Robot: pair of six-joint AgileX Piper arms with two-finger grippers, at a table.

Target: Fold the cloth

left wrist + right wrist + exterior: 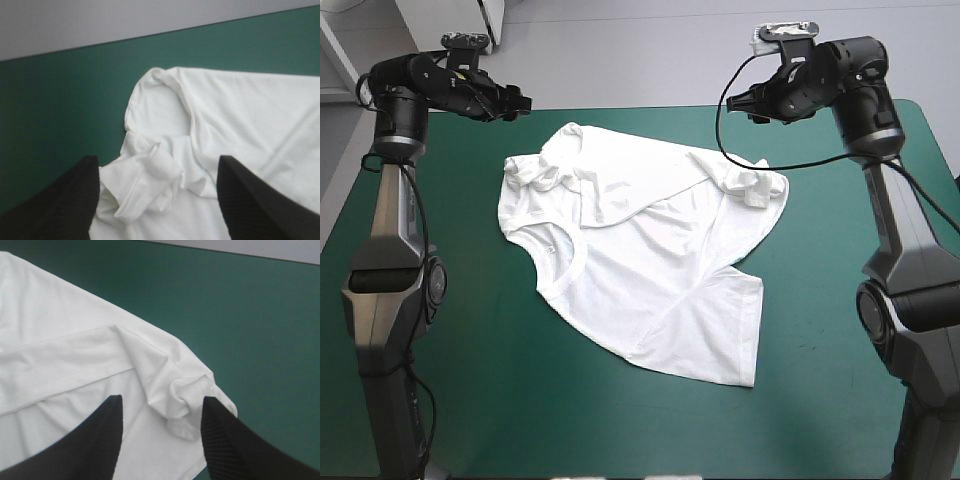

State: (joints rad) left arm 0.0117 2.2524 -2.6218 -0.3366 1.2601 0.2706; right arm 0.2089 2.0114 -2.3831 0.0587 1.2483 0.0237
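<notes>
Both were spread wide, holding nothing. The left gripper [157, 159] was aimed at a rolled-up sleeve [145, 185], and the right gripper [162, 398] at the other bunched sleeve [192, 390]. The T-shirt [640, 260] lay mostly flat but rumpled mid-table on the teal-green cover [840, 260], collar side toward the left edge.

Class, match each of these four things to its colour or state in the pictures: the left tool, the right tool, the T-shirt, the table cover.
Column A
1. left tool
2. right tool
3. T-shirt
4. table cover

Column B
a. teal-green
b. open, facing the bunched sleeve toward the table's right edge
c. white, lying creased on the table
d. open, facing the rolled sleeve toward the table's left edge

Pairs: 1-d, 2-b, 3-c, 4-a
</notes>
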